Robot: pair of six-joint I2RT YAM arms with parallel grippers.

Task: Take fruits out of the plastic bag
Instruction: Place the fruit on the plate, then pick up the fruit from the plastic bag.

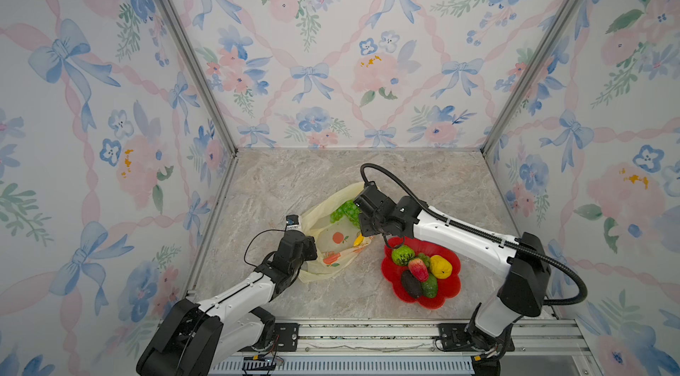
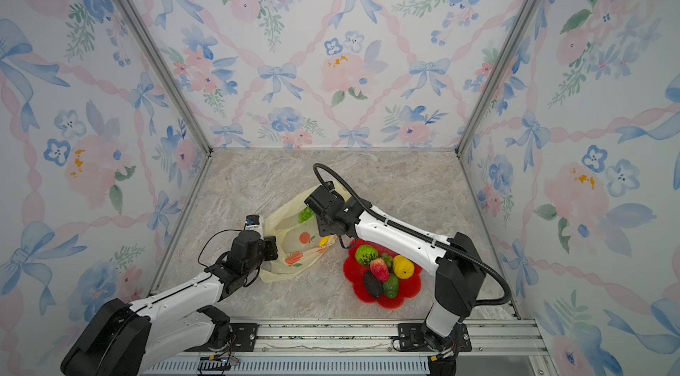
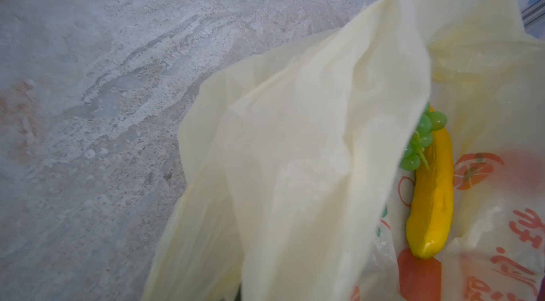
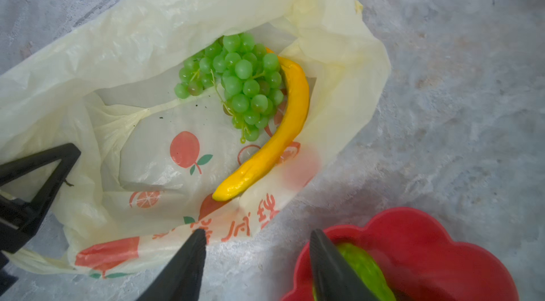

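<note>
On the marble tabletop [image 1: 294, 179], both top views: plastic bag [image 1: 320, 217] lies mid-table, mouth agape. Inside, green grape bunch [image 1: 346, 210] at bag's 1 o'clock. The yellow banana [image 1: 357, 239] is at its 3 o'clock, only one end showing. At 4 o'clock of bag sits the red flower-shaped plate [image 1: 450, 289], just beside it with a small gap. On plate, bunched and touching: bumpy green fruit [image 1: 402, 255], strawberry [image 1: 418, 269], lemon [image 1: 441, 266], avocado [image 1: 411, 284], second green fruit [image 1: 429, 285]. At bag's 9 o'clock edge, left gripper [image 1: 310, 248] is pressed together, pinching bag film, edge lifted. The right arm [image 1: 460, 238] crosses plate's 12 o'clock side. Its wrist is over bag's 2 o'clock edge and hides its fingers from above.

Left wrist view: bag film [image 3: 295, 167] drapes right up to the camera and fills much of frame. Banana [image 3: 430, 196] and a few grapes [image 3: 424, 131] peek past the fold, touching. Own fingers not seen.

Right wrist view: bag [image 4: 177, 19] open. Grape bunch [image 4: 244, 84] rests against banana's [image 4: 283, 131] inner curve, both on the printed bottom layer. The right gripper [image 4: 256, 231] is spread, nothing between its fingers [image 4: 188, 264]. One finger is over bag's printed rim, the other over plate rim [image 4: 427, 243]. Bumpy green fruit [image 4: 362, 270] shows behind that finger. Left gripper [image 4: 29, 184] is at the bag's left edge, clamped on film.
</note>
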